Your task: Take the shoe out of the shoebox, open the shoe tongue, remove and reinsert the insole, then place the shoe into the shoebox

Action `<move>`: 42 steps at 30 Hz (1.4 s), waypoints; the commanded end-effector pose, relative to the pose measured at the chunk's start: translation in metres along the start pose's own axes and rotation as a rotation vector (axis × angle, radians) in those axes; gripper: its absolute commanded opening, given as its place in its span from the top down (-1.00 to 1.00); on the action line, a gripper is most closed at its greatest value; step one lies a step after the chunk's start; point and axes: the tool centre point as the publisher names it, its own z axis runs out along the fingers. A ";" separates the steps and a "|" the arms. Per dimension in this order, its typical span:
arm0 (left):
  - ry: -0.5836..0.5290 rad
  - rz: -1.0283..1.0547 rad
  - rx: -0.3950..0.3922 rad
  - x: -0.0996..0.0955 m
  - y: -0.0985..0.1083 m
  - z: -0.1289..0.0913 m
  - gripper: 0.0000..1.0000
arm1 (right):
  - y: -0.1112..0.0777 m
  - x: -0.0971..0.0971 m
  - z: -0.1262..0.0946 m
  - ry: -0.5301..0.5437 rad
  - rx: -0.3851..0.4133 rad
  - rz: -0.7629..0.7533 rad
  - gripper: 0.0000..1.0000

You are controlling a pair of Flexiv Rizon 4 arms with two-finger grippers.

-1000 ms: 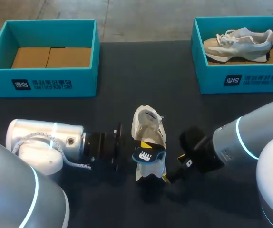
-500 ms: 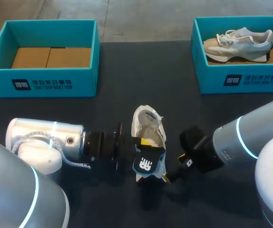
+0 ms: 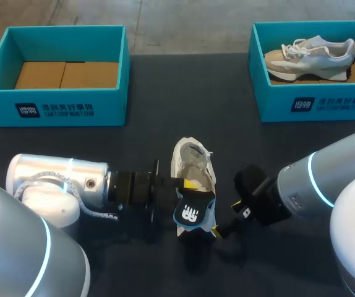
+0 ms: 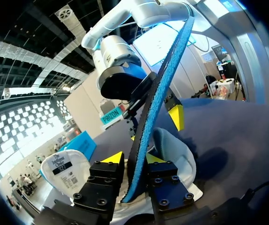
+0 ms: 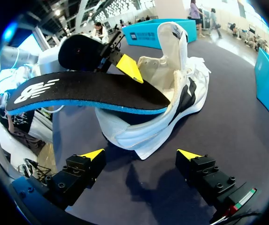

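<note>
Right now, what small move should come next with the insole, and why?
Probably the left gripper should close on the insole again and push it further into the shoe. It is part open around the insole, whose front end sits inside the shoe's opening while the heel end sticks out. The right gripper is open, short of the shoe.

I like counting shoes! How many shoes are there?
2. One shoe lies in the middle of the table, its insole sticking out. The other shoe lies in the blue box at the far right.

The dark table (image 3: 183, 99) carries a left shoebox (image 3: 66, 110), a right shoebox (image 3: 326, 106), a white shoe (image 3: 193, 162).
</note>
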 end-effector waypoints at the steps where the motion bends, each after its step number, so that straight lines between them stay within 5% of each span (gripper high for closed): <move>1: 0.005 0.002 -0.019 0.001 -0.007 -0.004 0.51 | -0.002 0.001 0.000 -0.002 -0.003 0.001 -1.00; 8: 0.014 -0.002 -0.033 0.001 -0.012 -0.004 0.36 | -0.002 0.001 0.000 -0.002 -0.003 0.001 -1.00; 14: 0.013 -0.007 -0.034 0.001 -0.014 -0.002 0.47 | -0.002 0.001 0.000 -0.002 -0.003 0.001 -1.00; 42: 0.034 0.004 -0.032 0.002 -0.030 0.013 0.39 | -0.002 0.001 0.000 -0.002 -0.003 0.001 -1.00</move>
